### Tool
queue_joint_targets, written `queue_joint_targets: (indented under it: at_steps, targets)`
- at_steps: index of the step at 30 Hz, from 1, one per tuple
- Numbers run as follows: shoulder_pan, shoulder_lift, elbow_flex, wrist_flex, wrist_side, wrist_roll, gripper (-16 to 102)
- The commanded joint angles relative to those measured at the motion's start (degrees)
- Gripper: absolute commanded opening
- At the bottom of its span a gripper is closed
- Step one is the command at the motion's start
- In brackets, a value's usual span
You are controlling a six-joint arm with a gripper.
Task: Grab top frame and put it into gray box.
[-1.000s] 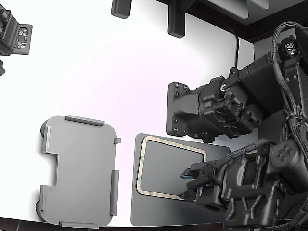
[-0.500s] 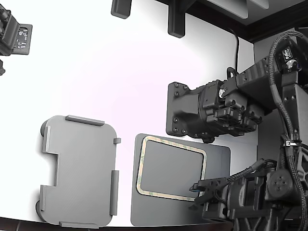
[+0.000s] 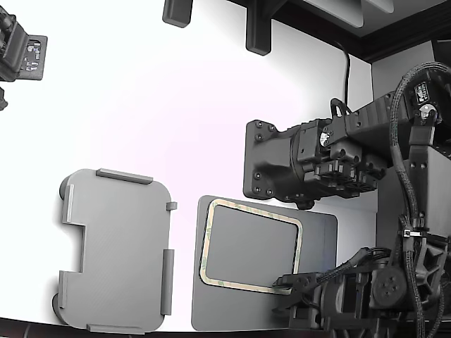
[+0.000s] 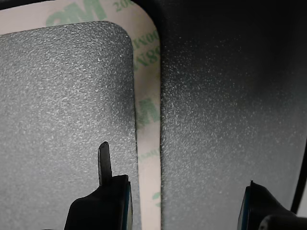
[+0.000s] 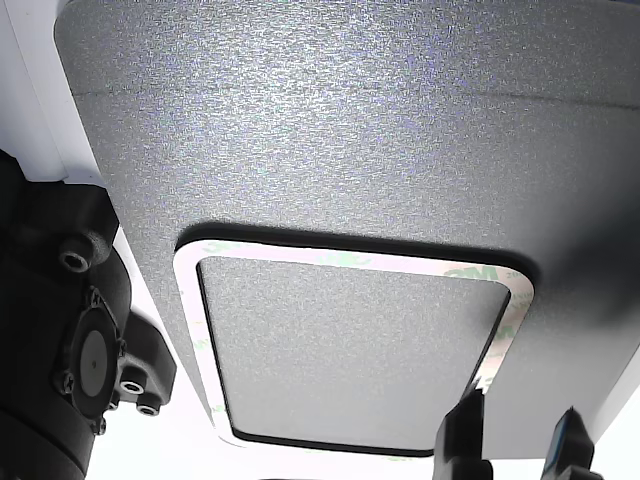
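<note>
In the wrist view the gripper (image 4: 180,201) is open; its two fingertips (image 4: 103,196) stand well apart and hold nothing; one tip is over the grey centre just inside the pale strip, the other is over the dark mat (image 4: 230,96) outside it, so the border of the top frame (image 4: 147,120) runs between them. Whether the tips touch the surface I cannot tell. The border carries green printed marks.

In the other view the same two tips (image 5: 465,430) are at one corner of the top frame (image 5: 200,330), which lies flat on the dark mat (image 5: 300,120).

In the exterior view the gripper (image 3: 285,285) is low at the frame's edge nearest the exterior view's right; the top frame (image 3: 206,246) lies on the dark mat (image 3: 320,236); the gray box (image 3: 116,250) stands on the white table (image 3: 141,84) just beside the mat, toward the exterior view's left, with nothing in it; the same black arm's base stands farther back, by the mat's far edge.
</note>
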Motion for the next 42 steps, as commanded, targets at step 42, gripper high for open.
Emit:
queue_joint_targets:
  at_steps: [42]
  targets:
    - [0.79,-2.2,-0.88,-1.58,-0.53,5.89,47]
